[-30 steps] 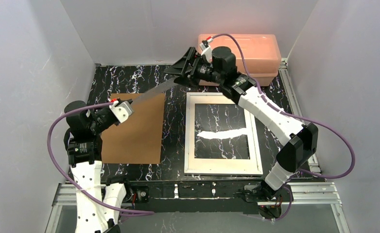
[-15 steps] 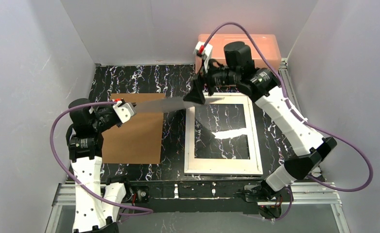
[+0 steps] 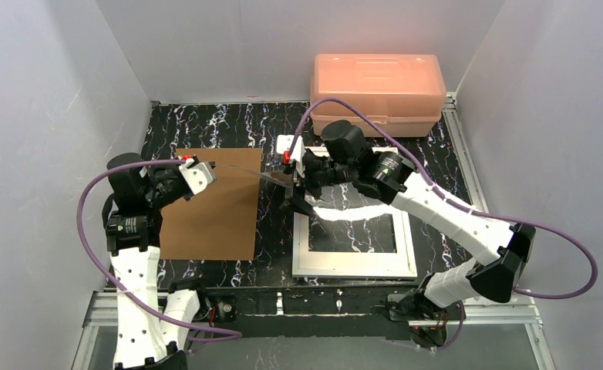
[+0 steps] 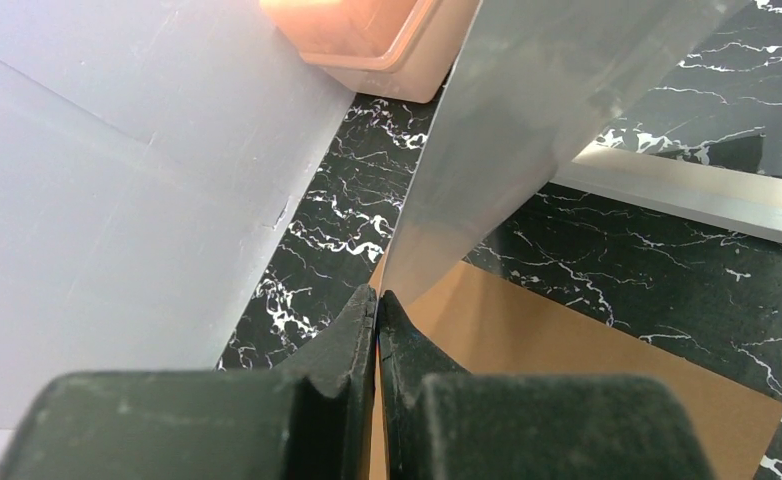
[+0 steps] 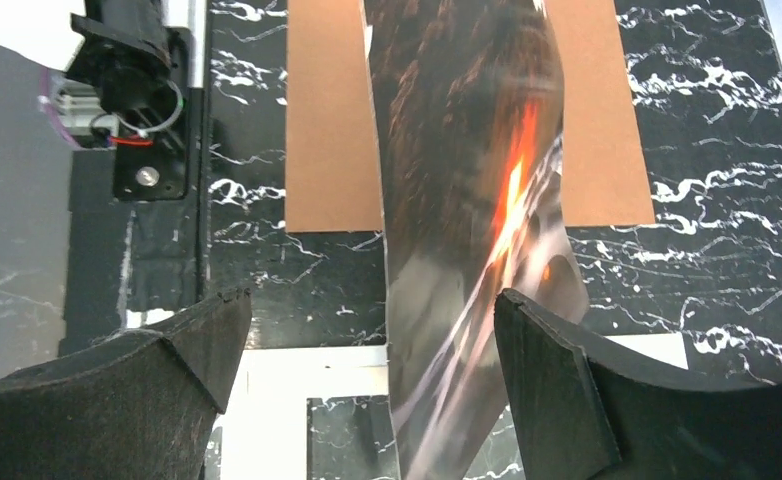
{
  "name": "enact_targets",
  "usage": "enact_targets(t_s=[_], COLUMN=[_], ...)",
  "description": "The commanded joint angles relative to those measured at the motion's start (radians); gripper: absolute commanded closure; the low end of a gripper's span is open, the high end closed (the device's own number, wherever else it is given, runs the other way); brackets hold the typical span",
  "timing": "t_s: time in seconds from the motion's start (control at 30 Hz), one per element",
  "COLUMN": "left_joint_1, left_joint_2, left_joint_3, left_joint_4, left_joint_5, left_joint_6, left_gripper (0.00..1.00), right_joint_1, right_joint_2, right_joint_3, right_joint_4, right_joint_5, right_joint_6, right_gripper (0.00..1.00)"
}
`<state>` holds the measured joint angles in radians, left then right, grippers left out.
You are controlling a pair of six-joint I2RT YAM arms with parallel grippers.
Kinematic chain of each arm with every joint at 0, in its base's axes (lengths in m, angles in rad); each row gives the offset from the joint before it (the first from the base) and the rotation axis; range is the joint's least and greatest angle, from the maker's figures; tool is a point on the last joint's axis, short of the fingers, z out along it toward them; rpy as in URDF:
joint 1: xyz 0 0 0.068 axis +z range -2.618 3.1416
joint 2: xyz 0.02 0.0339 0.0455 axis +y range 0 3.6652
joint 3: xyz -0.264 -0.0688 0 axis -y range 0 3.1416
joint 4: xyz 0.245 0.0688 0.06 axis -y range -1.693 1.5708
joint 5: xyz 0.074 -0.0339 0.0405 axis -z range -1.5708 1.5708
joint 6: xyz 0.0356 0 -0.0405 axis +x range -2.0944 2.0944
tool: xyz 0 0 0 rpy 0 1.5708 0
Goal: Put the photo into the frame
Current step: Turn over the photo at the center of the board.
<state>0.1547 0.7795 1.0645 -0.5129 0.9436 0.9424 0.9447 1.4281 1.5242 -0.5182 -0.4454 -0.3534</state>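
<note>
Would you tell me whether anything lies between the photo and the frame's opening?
Nothing visible lies inside the frame. The photo hangs above its far left corner, its free end between the fingers of the open right gripper, its other end pinched by the left gripper over the brown board.

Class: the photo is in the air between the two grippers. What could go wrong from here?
1. The left gripper pinches only one edge of the photo, which twists and bows; it may slip or crease.
2. The right gripper stands open around the far end; closing on the curved sheet could kink it.
3. The photo's end hangs near the frame's corner and might catch its rim.
</note>
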Motion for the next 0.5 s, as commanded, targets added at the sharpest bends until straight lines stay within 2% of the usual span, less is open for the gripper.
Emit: enact_targets(t_s=[0.0,0.07,0.13,0.23,0.27,0.3,0.33,0.4,0.43,0.47], left_joint_1=[-0.004,-0.004,-0.004,-0.004,-0.004,-0.004,-0.004,-0.004,-0.004,-0.004], left_joint_2=[0.001,0.002,0.001,0.005,0.007,0.009,0.014,0.022,0.027,0.037], left_joint_3=[0.046,0.049,0.052,0.053,0.053,0.054,0.057,0.058,0.058,0.058], left_joint_4=[-0.032,-0.032,-0.033,-0.033,-0.033,-0.029,-0.022,0.003,0.024,0.051], left_joint_5=[0.019,0.019,0.017,0.018,0.018,0.016,0.015,0.007,-0.001,-0.012], left_joint_6=[0.011,0.013,0.014,0.019,0.020,0.015,0.005,-0.019,-0.038,-0.064], left_gripper=[1.00,1.00,1.00,1.00,1.00,1.00,1.00,1.00,0.98,0.90], right_joint_1=[0.009,0.010,0.011,0.012,0.011,0.011,0.012,0.012,0.012,0.011], right_joint_2=[-0.070,-0.082,-0.085,-0.076,-0.073,-0.072,-0.073,-0.077,-0.080,-0.085], right_joint_3=[-0.069,-0.099,-0.126,-0.153,-0.159,-0.163,-0.167,-0.166,-0.161,-0.156], right_joint_4=[0.183,0.220,0.243,0.262,0.274,0.290,0.299,0.319,0.329,0.340], right_joint_5=[0.097,0.118,0.162,0.233,0.253,0.267,0.271,0.265,0.262,0.258], right_joint_6=[-0.006,-0.003,-0.002,-0.015,-0.019,-0.020,-0.020,-0.019,-0.012,-0.002], right_gripper=[0.03,0.11,0.25,0.59,0.76,0.87,0.94,0.99,0.99,0.99])
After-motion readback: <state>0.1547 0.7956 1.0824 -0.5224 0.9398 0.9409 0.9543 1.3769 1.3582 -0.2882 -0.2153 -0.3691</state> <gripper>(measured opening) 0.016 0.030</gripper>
